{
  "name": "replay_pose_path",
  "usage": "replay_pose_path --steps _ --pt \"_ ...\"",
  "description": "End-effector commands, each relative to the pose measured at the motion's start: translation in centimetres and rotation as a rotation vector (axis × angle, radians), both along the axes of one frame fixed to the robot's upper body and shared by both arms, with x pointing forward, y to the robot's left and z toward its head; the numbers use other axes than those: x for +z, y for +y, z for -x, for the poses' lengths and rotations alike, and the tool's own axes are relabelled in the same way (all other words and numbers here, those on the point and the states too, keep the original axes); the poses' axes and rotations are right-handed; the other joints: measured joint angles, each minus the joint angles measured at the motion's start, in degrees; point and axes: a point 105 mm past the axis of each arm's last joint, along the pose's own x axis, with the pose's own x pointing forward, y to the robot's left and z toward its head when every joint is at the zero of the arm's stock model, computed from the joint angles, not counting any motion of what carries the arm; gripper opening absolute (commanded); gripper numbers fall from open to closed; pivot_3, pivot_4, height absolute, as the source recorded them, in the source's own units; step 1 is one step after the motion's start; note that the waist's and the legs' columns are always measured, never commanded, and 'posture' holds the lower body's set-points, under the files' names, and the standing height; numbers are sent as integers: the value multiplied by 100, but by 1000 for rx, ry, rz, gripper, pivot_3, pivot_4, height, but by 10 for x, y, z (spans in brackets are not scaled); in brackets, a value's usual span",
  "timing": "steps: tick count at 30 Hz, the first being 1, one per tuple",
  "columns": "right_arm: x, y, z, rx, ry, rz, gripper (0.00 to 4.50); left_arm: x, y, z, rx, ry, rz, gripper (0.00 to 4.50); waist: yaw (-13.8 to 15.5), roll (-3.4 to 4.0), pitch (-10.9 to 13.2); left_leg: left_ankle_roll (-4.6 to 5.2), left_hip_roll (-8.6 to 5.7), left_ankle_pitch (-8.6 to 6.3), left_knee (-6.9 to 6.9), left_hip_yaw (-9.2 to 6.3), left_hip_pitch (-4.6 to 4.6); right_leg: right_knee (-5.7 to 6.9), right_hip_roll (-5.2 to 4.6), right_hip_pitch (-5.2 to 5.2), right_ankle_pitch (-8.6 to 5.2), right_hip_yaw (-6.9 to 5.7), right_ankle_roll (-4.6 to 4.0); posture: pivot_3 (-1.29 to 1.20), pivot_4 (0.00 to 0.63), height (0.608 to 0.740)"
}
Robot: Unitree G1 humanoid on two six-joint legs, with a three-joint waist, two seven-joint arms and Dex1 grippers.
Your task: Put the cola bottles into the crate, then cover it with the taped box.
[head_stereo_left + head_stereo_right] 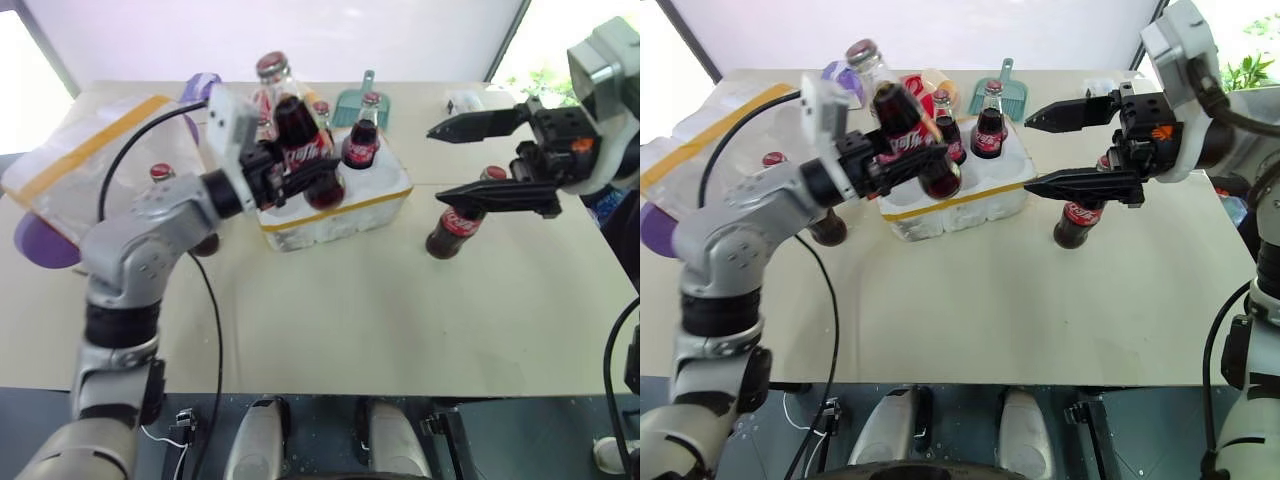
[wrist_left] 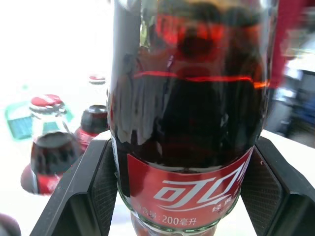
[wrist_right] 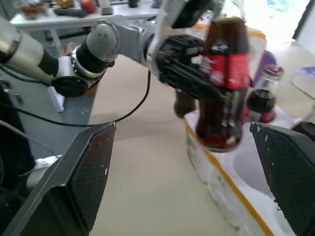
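In the left eye view we see our left end effector [image 1: 300, 180] clamped on a cola bottle [image 1: 298, 140], which hangs tilted over the near-left part of the crate [image 1: 335, 215]. The crate sits mid-surface with a yellow tape strip along its rim, and three more bottles [image 1: 362, 140] stand in its far wells. Another bottle [image 1: 160, 175] stands on the surface [image 1: 330, 310] left of the crate, partly behind our left arm. The taped box [image 1: 90, 165] rests at the far left of the surface. Our right end effector [image 1: 470, 160] hovers right of the crate with its fingers spread wide apart, holding nothing; a lone bottle [image 1: 455, 225] stands on the surface below it.

In the right eye view a teal dustpan [image 1: 1005, 92] lies beyond the crate.

In the left wrist view the held bottle [image 2: 189, 113] sits between our two fingers [image 2: 83, 191], its red label at finger level.

In the right wrist view we see the left end effector [image 3: 197, 78] gripping the bottle [image 3: 221, 83] just above the crate's corner [image 3: 226, 191], between our own parted fingers [image 3: 74, 182].
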Motion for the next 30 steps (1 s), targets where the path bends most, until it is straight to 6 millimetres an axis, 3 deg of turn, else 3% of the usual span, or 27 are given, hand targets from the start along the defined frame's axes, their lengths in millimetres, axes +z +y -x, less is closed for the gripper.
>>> replay_pose_path --steps 1,6,13,23,27,30 --pt "11 -1 8 -8 -61 -33 4500 25 -17 -14 69 -96 8 2743 25 -1 1 0 0 0 -4 0 -2 1 0 -4 0 0 0 0 150 736" --pt "8 -3 9 -36 -65 -47 4500 19 -40 -32 102 -76 -37 2743 59 -3 3 0 -1 1 4 1 -10 -2 -1 -6 0 -1 1 0 150 736" --pt "-2 -5 3 -85 -82 -17 4500 19 -41 -50 198 -99 -112 2743 51 -3 3 0 0 1 5 1 -9 0 0 -6 0 -1 1 0 150 736" --pt "-5 -13 -19 -198 -118 20 4500 2 -51 -30 104 -45 -222 2743 54 -2 3 0 0 1 4 1 -10 -1 0 -6 0 -1 1 0 150 736" --pt "-7 -14 -26 -219 -123 25 4500 -13 -48 -34 113 -9 -277 2743 58 -2 3 0 -1 1 5 1 -10 -1 -1 -6 0 -1 1 0 150 736" --pt "-9 -15 -33 -244 -126 34 4500 -36 -45 -43 142 45 -347 2743 55 -2 3 0 -1 1 5 1 -9 -1 -1 -6 0 -1 1 0 150 736"
